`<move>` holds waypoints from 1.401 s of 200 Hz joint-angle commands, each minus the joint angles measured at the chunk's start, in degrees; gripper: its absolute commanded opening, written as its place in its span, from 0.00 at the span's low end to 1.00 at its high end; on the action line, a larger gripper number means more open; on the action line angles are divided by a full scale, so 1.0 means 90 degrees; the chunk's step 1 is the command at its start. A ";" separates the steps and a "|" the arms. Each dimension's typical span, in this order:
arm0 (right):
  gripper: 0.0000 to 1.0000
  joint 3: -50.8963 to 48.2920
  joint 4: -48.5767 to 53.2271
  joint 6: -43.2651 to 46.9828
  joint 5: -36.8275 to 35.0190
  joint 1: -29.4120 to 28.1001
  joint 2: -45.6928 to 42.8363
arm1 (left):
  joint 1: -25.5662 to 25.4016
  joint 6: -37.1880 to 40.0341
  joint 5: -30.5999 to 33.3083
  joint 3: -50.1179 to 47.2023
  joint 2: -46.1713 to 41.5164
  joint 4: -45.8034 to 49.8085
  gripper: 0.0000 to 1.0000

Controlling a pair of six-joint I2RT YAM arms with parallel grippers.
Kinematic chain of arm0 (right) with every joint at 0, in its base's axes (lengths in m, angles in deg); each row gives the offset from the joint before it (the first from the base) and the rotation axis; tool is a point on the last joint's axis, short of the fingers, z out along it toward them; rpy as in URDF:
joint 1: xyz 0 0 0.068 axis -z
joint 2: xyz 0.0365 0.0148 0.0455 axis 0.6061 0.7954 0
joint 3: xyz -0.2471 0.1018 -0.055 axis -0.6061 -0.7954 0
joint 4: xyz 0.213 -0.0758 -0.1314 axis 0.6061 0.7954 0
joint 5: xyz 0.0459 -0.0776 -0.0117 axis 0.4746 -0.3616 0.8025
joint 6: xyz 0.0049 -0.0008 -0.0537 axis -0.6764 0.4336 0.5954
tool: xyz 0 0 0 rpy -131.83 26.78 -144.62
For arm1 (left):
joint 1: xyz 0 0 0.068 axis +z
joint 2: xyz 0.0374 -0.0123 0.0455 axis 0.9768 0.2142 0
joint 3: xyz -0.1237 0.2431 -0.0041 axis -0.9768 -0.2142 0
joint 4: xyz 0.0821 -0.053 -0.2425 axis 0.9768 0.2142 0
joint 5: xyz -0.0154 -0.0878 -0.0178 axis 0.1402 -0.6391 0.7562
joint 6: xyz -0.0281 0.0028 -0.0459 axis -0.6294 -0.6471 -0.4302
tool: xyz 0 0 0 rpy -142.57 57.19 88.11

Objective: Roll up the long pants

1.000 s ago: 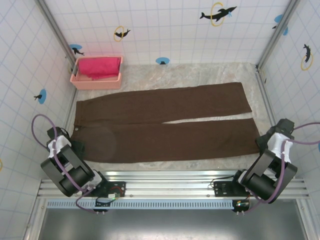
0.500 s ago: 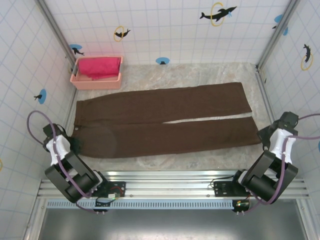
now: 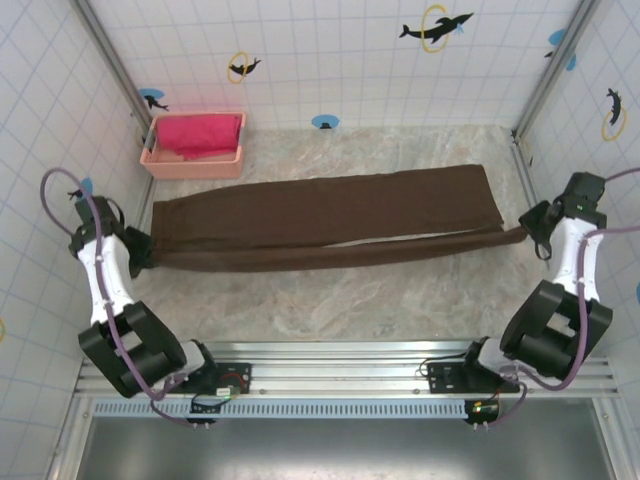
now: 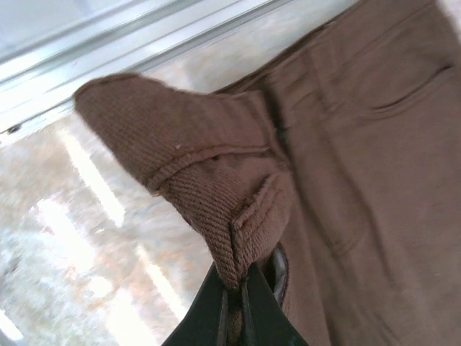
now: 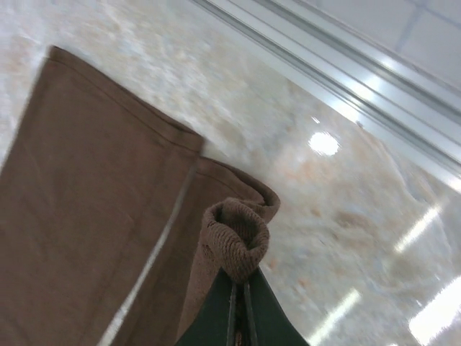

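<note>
Top cam: long pants (image 3: 330, 215) lie across mid table (image 3: 350, 300), waist at L, hems at R. The near leg's edge is held up between both grippers, just beside the far leg. L gripper (image 3: 140, 255) is clamped on the waist corner, R gripper (image 3: 530, 232) on the near hem. Pink tray (image 3: 190, 165) in the far-L corner holds a bright pink cloth (image 3: 200, 133), well apart from the pants. L wrist cam: L gripper (image 4: 234, 306) is pinched tight on a bunched waistband fold of the pants (image 4: 360, 144). R wrist cam: R gripper (image 5: 236, 292) is closed on a rolled hem, w/ the other leg of the pants (image 5: 86, 180) flat beside it.

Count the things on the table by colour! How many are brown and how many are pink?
Brown: 1, the long pants
Bright pink: 1, the cloth
Pale pink: 1, the tray holding that cloth
Total: 3
</note>
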 commanded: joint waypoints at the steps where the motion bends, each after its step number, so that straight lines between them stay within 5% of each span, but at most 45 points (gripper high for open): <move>1: 0.00 0.0630 -0.0560 0.0110 -0.0657 -0.0128 0.0332 | -0.0329 -0.0282 0.0783 0.0924 0.0521 -0.0366 0.00; 89: 0.00 0.2177 -0.0990 0.0077 -0.1033 -0.0705 0.2223 | -0.1094 -0.0558 0.1202 0.3190 0.2784 -0.0446 0.00; 280: 0.00 0.4760 -0.0500 -0.0016 -0.1047 -0.1328 0.4730 | -0.1225 -0.0773 0.1205 0.4066 0.4326 -0.0932 0.00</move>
